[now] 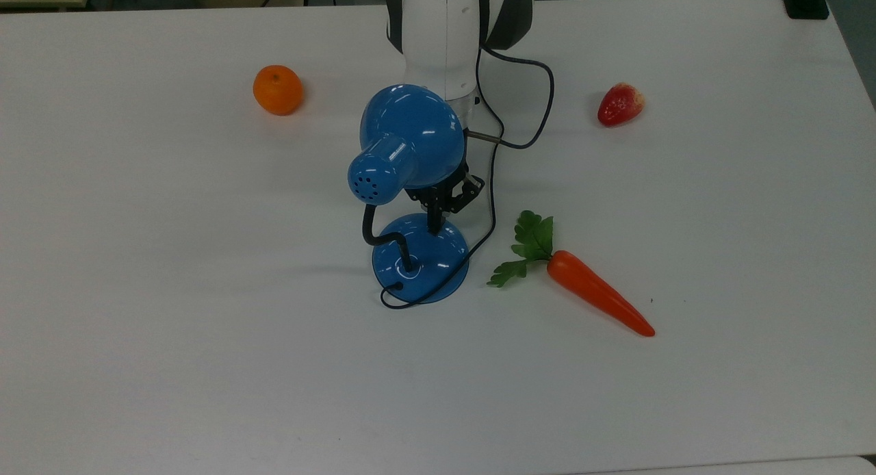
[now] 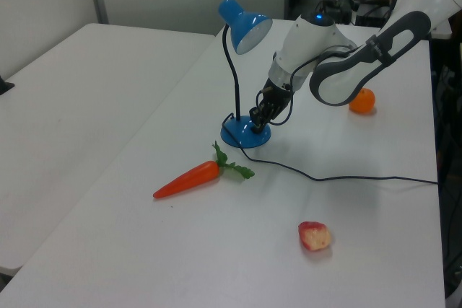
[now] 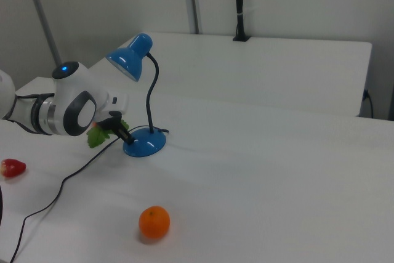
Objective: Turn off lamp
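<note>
The blue lamp stands mid-table with its cone shade [image 1: 409, 141] dark and its round base [image 1: 410, 264] below. My gripper [image 1: 434, 222] reaches down under the shade, and its black fingers are shut together with their tip on the far rim of the base. In the left view the gripper [image 2: 255, 122] touches the base [image 2: 244, 136] from the left view's right, under the unlit shade [image 2: 246, 22]. The right view shows the gripper [image 3: 125, 139] at the left edge of the base [image 3: 146, 145].
The lamp's black cord [image 1: 493, 208] curls past the base toward my arm. A carrot [image 1: 594, 292] lies to the top view's right of the base. An orange [image 1: 277, 89] and a strawberry [image 1: 620, 104] sit farther back on the white table [image 1: 205, 365].
</note>
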Tool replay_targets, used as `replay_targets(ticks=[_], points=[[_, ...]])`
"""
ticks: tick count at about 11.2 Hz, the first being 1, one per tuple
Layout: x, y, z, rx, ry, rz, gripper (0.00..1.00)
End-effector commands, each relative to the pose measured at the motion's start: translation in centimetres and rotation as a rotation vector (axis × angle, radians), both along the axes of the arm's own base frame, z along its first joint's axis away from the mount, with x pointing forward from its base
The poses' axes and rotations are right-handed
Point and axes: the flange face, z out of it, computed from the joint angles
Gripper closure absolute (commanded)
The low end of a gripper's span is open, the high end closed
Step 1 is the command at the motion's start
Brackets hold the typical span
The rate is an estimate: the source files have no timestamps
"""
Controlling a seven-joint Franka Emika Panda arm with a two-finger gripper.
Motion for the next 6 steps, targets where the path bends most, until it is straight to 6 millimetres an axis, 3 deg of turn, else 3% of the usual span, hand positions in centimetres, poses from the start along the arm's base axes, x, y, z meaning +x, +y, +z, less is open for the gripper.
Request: replay_targets(ticks=[1, 6], points=[[-1.1, 0.6, -2.7, -0.022, 0.026, -0.001, 0.90], [-1.1, 0.4, -1.8, -0.016, 0.021, -0.004, 0.90]])
